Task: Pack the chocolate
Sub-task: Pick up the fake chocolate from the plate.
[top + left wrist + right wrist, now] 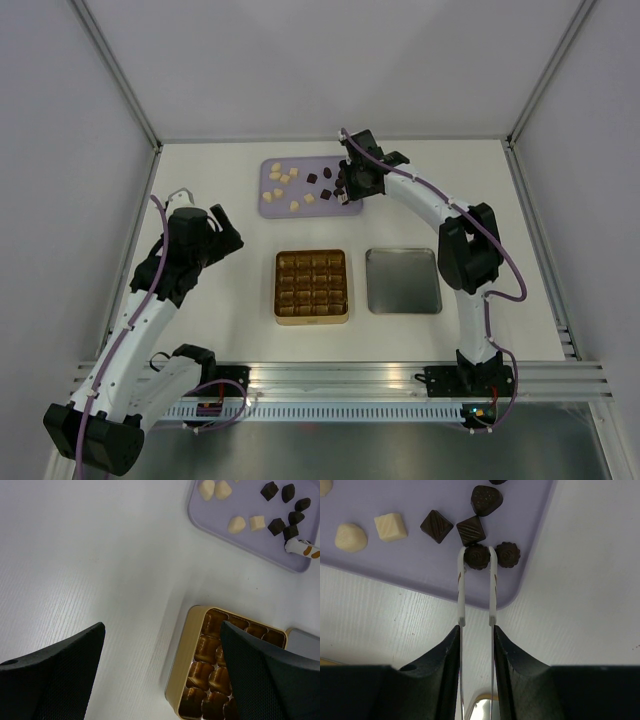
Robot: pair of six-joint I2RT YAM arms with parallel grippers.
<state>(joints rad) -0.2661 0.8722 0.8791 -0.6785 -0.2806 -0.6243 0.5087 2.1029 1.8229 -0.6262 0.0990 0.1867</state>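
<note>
The chocolate lies loose on a lavender tray (270,205): pale cream pieces (282,178) to the left, dark brown ones (327,192) to the right. My right gripper (476,630) is shut on metal tweezers (461,590). Their white tips straddle a round dark chocolate (476,556) near the tray's corner, with another round piece (508,554) right beside it. The gold gridded tin (312,286) sits at the table's middle, its cups showing no chocolate. My left gripper (162,625) hangs open just left of the tin (192,650), holding nothing.
A silver lid (403,281) lies flat to the right of the tin. White walls and metal posts enclose the table on three sides. In the left wrist view the tray (215,527) and the tweezers' tip (300,547) show at the upper right.
</note>
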